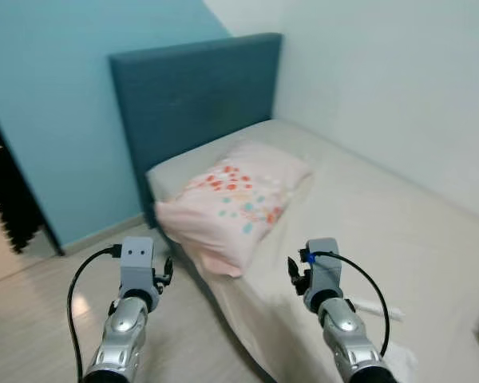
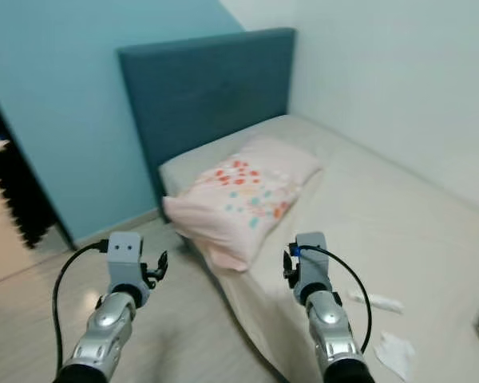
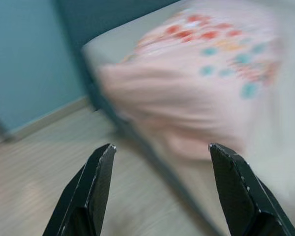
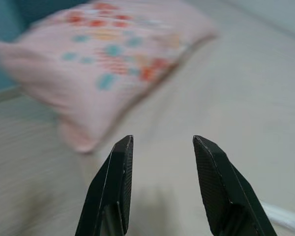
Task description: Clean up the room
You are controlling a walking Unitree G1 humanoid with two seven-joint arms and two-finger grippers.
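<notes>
A pink pillow (image 1: 235, 199) with red and teal spots lies at the head of a beige bed (image 1: 399, 231), its near end hanging over the bed's side edge. My left gripper (image 3: 160, 147) is open and empty, held over the floor beside the bed, short of the pillow's overhanging end. My right gripper (image 4: 162, 140) is open and empty above the sheet, with the pillow (image 4: 113, 54) ahead of it. A crumpled white tissue (image 2: 395, 351) and a thin white strip (image 2: 377, 302) lie on the sheet near my right arm (image 2: 323, 299).
A dark blue headboard (image 1: 199, 104) stands against the teal wall, with a white wall along the bed's far side. Pale wood floor (image 1: 40, 295) runs to the left of the bed. A dark opening (image 1: 8, 199) is at the far left.
</notes>
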